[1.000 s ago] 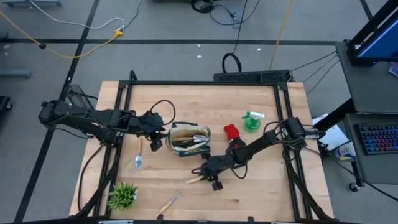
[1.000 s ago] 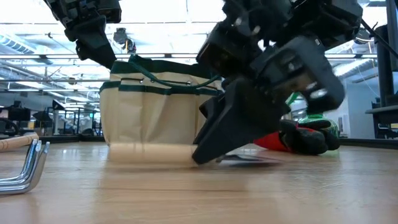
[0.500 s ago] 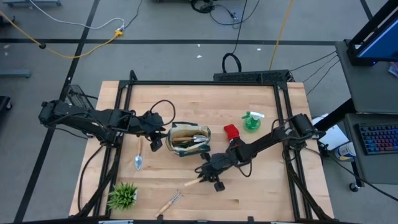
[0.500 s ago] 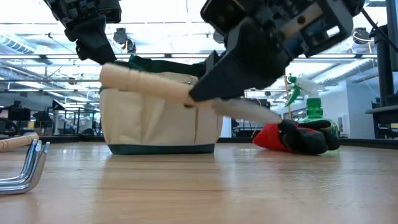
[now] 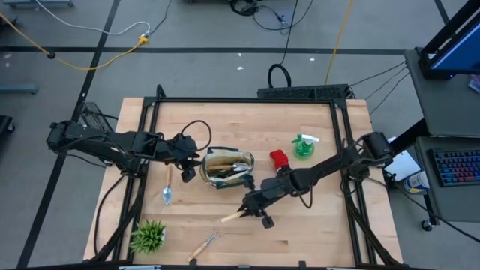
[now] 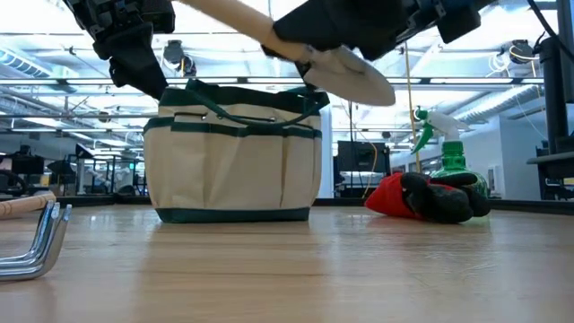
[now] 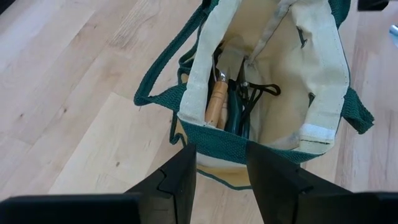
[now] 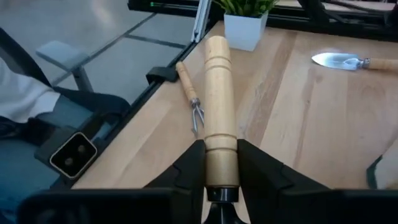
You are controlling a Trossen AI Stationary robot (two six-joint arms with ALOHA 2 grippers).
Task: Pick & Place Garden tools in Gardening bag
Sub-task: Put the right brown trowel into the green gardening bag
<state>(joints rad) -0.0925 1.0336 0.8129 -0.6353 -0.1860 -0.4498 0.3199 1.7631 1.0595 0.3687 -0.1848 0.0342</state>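
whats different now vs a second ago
The right gripper, already shut on the wooden-handled trowel, has lifted it from the table to above the rim of the gardening bag in the low view. The left gripper has stayed at the bag's edge. The gloves, spray bottle, other trowel, rake and plant have not moved.

Cream canvas bag [image 5: 229, 169] with green trim stands upright mid-bench, mouth open, a wooden-handled tool and some dark ones already inside. A wooden-handled trowel [image 5: 233, 216] is up off the bench, in front of the bag. Another trowel [image 5: 167, 190] lies left of the bag, a small rake [image 5: 204, 244] near the front edge. Red-and-black gloves [image 5: 279, 160] and green spray bottle [image 5: 304, 146] sit right of it.
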